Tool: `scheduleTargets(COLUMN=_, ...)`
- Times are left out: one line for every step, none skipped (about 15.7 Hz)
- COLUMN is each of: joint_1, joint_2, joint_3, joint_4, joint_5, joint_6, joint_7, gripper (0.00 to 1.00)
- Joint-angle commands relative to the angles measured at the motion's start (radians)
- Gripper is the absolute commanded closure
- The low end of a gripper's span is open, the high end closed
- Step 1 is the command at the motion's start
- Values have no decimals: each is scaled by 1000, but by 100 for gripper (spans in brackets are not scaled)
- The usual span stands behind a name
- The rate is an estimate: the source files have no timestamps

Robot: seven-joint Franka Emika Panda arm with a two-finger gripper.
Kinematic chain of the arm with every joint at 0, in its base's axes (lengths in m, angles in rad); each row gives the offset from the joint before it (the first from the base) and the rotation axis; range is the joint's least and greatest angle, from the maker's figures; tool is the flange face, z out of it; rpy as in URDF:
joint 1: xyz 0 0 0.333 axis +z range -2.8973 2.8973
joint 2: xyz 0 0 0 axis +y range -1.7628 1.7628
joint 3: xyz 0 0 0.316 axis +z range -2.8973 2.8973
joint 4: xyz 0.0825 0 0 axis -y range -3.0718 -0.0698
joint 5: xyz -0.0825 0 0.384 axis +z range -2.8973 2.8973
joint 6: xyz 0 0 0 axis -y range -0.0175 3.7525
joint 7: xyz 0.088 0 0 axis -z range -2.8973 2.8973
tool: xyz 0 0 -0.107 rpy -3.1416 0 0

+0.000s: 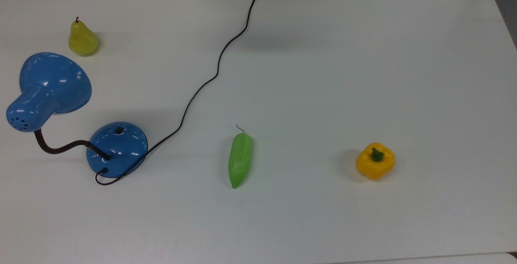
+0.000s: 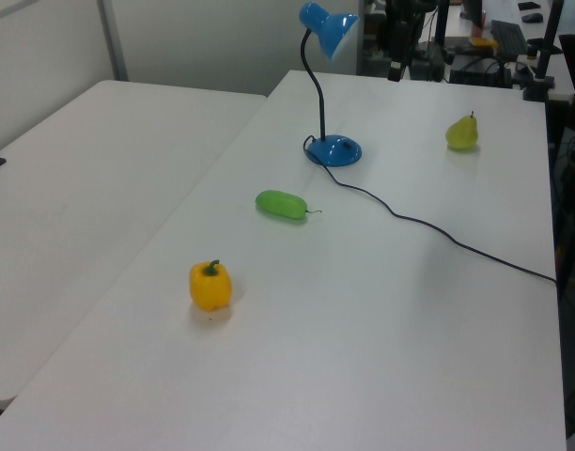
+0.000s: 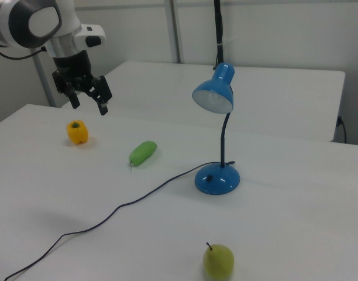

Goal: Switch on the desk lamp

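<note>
Right view, left to right: my claw (image 3: 89, 99) hangs above the table, fingers spread open, holding nothing. Below it, a yellow bell pepper (image 3: 78, 132); further right, a green pod-shaped vegetable (image 3: 143, 152); well apart beyond that, the glossy blue gooseneck desk lamp (image 3: 218, 146), unlit.

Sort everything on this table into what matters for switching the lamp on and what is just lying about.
For the job: desk lamp, the switch on its base, its cord, the gripper, open.

Lying about: pear, green cucumber, yellow bell pepper.
</note>
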Motion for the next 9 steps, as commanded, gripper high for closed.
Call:
scheduleTargets(joint_1=14, joint_2=-19, joint_3=-13, joint_4=-16, joint_5=3, joint_6=-8, joint_7=-18, gripper=25)
scheduleTargets(joint_1=14, joint_2=-19, joint_3=-13, joint_4=-16, joint_5=3, joint_6=-6, joint_7=-19, gripper=36)
scheduleTargets(joint_1=14, joint_2=-19, joint_3=-11, joint_4=-16, joint_5=3, joint_6=-5, joint_7=-21, gripper=43)
scheduleTargets(joint_1=14, joint_2=-19, joint_3=-11, joint_4=-16, joint_5=3, joint_6=-6, joint_7=-21, gripper=52)
scheduleTargets(joint_1=14, joint_2=-19, joint_3=-12, joint_4=-16, joint_5=3, joint_6=-5, joint_7=-21, gripper=61)
scheduleTargets(joint_1=14, joint_2=-19, joint_3=-11, joint_4=-18, joint_5=4, joint_6=-5, joint_7=-21, gripper=68)
scheduleTargets(joint_1=13, joint_2=-19, joint_3=-11, joint_4=-18, joint_5=6, joint_6=-3, joint_7=-21, gripper=69)
scheduleTargets(joint_1=14, joint_2=-19, joint_3=-11, joint_4=-19, joint_5=6, joint_6=-3, joint_7=-24, gripper=71)
scheduleTargets(joint_1=14, joint_2=-19, joint_3=-11, joint_4=-24, joint_5=6, joint_6=0, joint_7=-30, gripper=79)
